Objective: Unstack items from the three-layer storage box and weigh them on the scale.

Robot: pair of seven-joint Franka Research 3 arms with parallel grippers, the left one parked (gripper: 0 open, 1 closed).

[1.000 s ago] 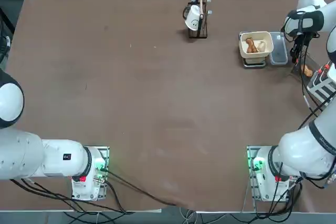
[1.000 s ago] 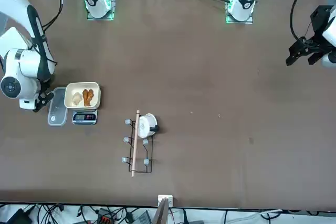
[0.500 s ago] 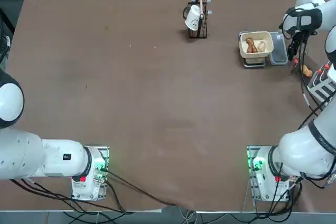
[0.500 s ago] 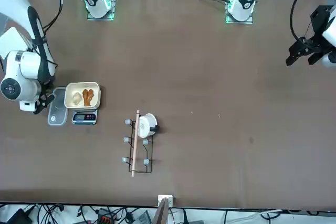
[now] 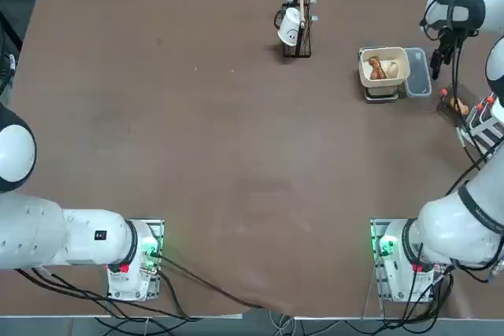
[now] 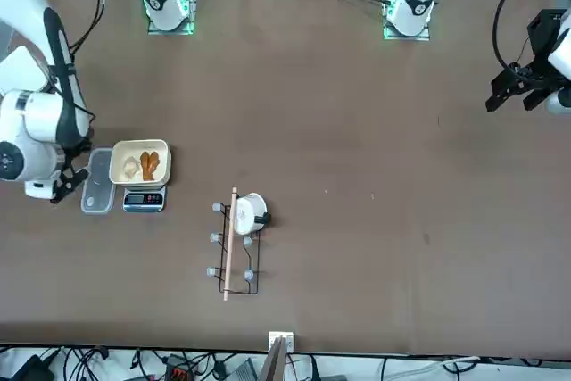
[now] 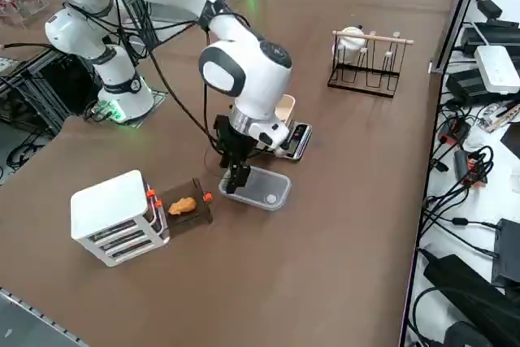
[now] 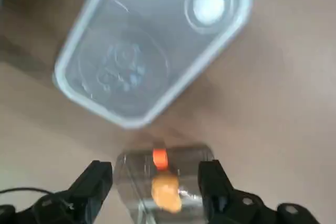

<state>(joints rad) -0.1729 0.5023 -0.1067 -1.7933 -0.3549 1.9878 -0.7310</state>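
Note:
The scale (image 5: 381, 92) holds a cream tray (image 5: 384, 54) with a brown piece (image 5: 376, 68) and a pale piece (image 5: 391, 70) in it; the tray (image 6: 139, 146) shows the same items in the front view. The white storage box (image 7: 114, 215) has one drawer (image 7: 195, 215) pulled out, with an orange-brown item (image 7: 183, 206) lying on it. My right gripper (image 7: 235, 184) hangs between this drawer and the clear container (image 7: 260, 190). In the wrist view the gripper (image 8: 156, 179) is open and holds nothing, with the orange-brown item (image 8: 165, 193) on the drawer well below it.
A dark wire stand (image 5: 298, 37) with a white cup (image 5: 290, 27) stands at the far middle of the table. Cables trail from the right arm near the storage box (image 5: 487, 127). Brown tabletop (image 5: 236, 155) spreads across the middle and left.
My right gripper has risen away from the drawer and moved toward the table's far edge, beside the clear container. Its fingers have spread apart. The orange-brown item stays on the drawer.

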